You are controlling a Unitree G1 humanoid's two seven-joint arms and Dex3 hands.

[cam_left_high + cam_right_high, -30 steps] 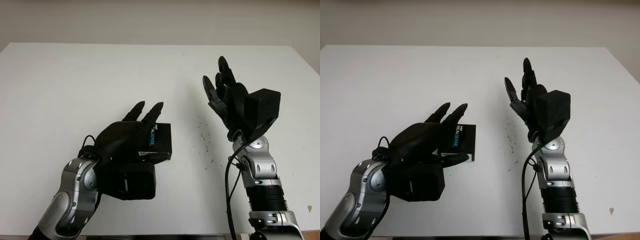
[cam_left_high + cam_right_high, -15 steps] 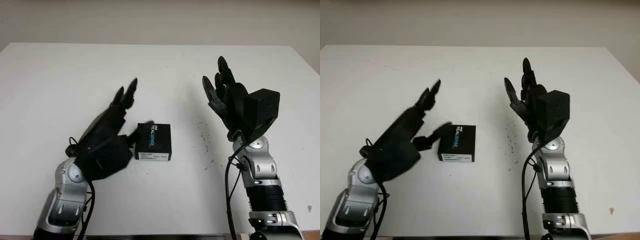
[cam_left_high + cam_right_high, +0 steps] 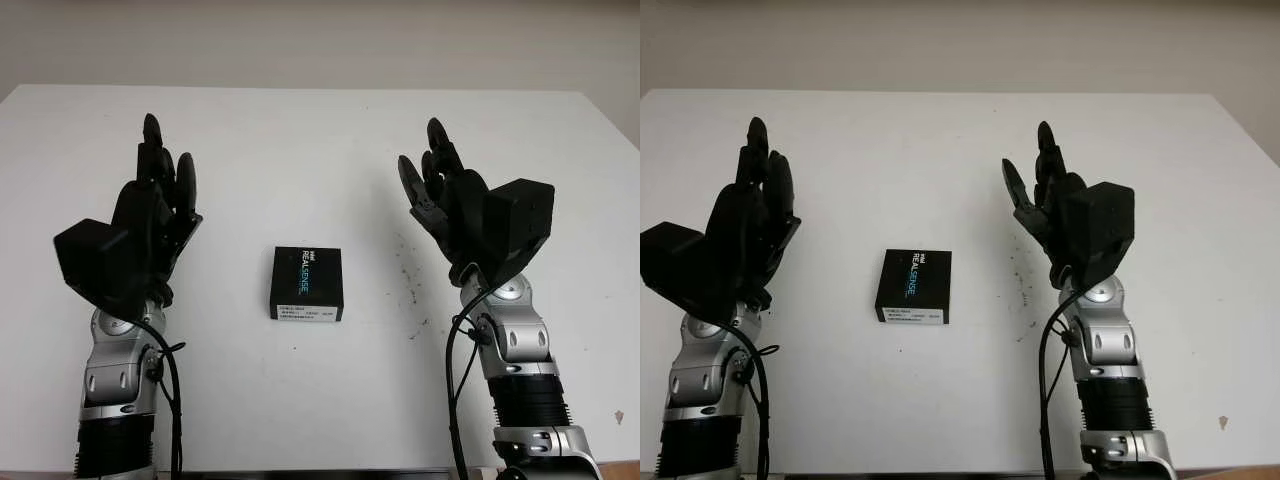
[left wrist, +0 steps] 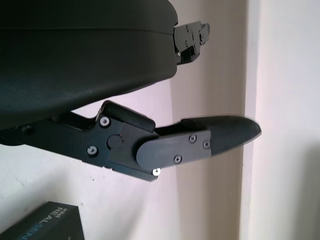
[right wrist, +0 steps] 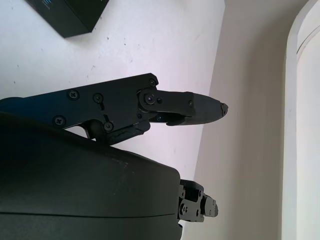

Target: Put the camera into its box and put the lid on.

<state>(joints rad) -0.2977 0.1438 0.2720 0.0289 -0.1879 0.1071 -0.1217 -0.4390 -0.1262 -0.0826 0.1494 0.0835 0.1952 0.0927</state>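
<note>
The black RealSense camera box (image 3: 307, 284) lies closed and flat on the white table (image 3: 320, 130), near the middle of the table and somewhat toward its front edge. The left hand (image 3: 150, 215) is raised above the table's left part, well apart from the box, open and holding nothing. The right hand (image 3: 447, 205) is raised above the table's right part, likewise open and holding nothing. Small dark specks (image 3: 408, 275) mark the table surface between the box and the right hand.
</note>
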